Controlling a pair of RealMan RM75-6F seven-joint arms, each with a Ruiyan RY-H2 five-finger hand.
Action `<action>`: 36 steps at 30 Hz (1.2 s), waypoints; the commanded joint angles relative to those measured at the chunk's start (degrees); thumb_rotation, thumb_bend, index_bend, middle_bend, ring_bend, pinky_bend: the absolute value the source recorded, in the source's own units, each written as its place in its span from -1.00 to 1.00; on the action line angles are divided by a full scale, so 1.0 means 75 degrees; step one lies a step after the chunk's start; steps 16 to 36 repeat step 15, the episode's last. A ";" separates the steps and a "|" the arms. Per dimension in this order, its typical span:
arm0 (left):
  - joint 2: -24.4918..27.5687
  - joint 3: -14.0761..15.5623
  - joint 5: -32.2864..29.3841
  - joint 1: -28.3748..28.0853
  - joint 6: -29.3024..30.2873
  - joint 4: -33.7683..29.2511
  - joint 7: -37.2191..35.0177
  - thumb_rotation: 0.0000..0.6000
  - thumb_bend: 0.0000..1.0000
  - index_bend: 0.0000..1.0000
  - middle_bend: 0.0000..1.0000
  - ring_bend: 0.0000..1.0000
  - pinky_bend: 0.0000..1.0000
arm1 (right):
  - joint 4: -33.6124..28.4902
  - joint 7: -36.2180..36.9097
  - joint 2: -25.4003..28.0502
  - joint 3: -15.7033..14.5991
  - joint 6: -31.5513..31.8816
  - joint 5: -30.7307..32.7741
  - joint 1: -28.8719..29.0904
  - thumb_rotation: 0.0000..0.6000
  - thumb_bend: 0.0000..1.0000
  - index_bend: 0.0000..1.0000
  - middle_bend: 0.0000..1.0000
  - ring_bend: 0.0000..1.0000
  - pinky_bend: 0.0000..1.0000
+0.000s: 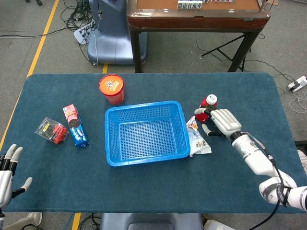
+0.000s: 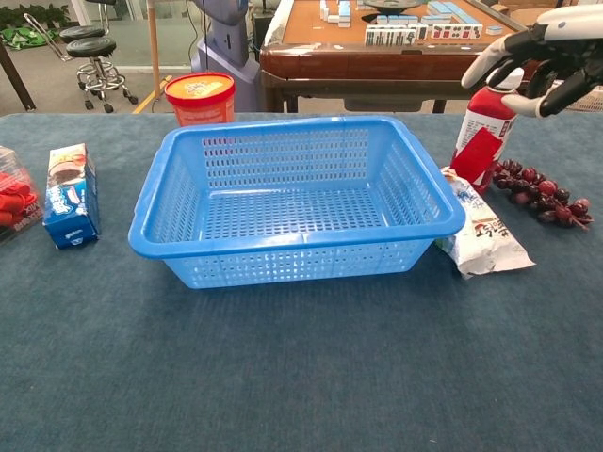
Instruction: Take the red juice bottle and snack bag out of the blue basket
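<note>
The blue basket point(image 1: 113, 148) point(image 2: 151, 212) stands mid-table with nothing in it. The white snack bag point(image 1: 197, 142) point(image 2: 478, 232) lies flat on the cloth against the basket's right side. Just behind the bag, the red juice bottle point(image 1: 206, 106) point(image 2: 482, 133) with a white cap stands upright. My right hand point(image 1: 221, 121) point(image 2: 541, 56) hovers above and to the right of the bag, fingers spread, holding nothing. My left hand point(image 1: 8, 168) hovers at the table's front-left corner, fingers apart and empty.
A bunch of dark red grapes point(image 2: 542, 192) lies right of the bottle. An orange-lidded cup point(image 1: 111, 88) point(image 2: 199, 98) stands behind the basket. A blue cookie box point(image 1: 76, 126) point(image 2: 70, 195) and a clear pack of red items point(image 1: 51, 131) sit to the left.
</note>
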 commanded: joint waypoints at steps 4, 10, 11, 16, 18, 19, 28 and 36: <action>-0.0027 -0.0040 -0.0037 -0.0046 -0.0043 0.0075 -0.0045 1.00 -0.46 -0.99 -0.95 -0.75 -0.75 | -0.0738 -0.0669 0.0372 -0.0180 0.1758 -0.0535 -0.0993 1.00 0.10 -0.54 -0.56 -0.70 -0.26; -0.0055 -0.0118 -0.0131 -0.0110 -0.0098 0.0185 -0.0133 1.00 -0.46 -0.99 -0.95 -0.75 -0.75 | -0.1256 -0.1316 0.0533 -0.0545 0.3450 -0.0831 -0.2177 1.00 0.04 -0.54 -0.52 -0.69 -0.26; -0.0064 -0.0137 -0.0154 -0.0128 -0.0112 0.0204 -0.0144 1.00 -0.46 -0.99 -0.95 -0.75 -0.75 | -0.1270 -0.1409 0.0527 -0.0639 0.3759 -0.0911 -0.2417 1.00 0.03 -0.54 -0.52 -0.68 -0.26; -0.0095 -0.0188 -0.0218 -0.0166 -0.0133 0.0272 -0.0154 1.00 -0.46 -0.99 -0.95 -0.75 -0.75 | -0.1320 -0.1490 0.0567 -0.0951 0.4600 -0.1093 -0.3174 1.00 0.03 -0.54 -0.50 -0.66 -0.26; -0.0095 -0.0188 -0.0218 -0.0166 -0.0133 0.0272 -0.0154 1.00 -0.46 -0.99 -0.95 -0.75 -0.75 | -0.1320 -0.1490 0.0567 -0.0951 0.4600 -0.1093 -0.3174 1.00 0.03 -0.54 -0.50 -0.66 -0.26; -0.0095 -0.0188 -0.0218 -0.0166 -0.0133 0.0272 -0.0154 1.00 -0.46 -0.99 -0.95 -0.75 -0.75 | -0.1320 -0.1490 0.0567 -0.0951 0.4600 -0.1093 -0.3174 1.00 0.03 -0.54 -0.50 -0.66 -0.26; -0.0095 -0.0188 -0.0218 -0.0166 -0.0133 0.0272 -0.0154 1.00 -0.46 -0.99 -0.95 -0.75 -0.75 | -0.1320 -0.1490 0.0567 -0.0951 0.4600 -0.1093 -0.3174 1.00 0.03 -0.54 -0.50 -0.66 -0.26; -0.0095 -0.0188 -0.0218 -0.0166 -0.0133 0.0272 -0.0154 1.00 -0.46 -0.99 -0.95 -0.75 -0.75 | -0.1320 -0.1490 0.0567 -0.0951 0.4600 -0.1093 -0.3174 1.00 0.03 -0.54 -0.50 -0.66 -0.26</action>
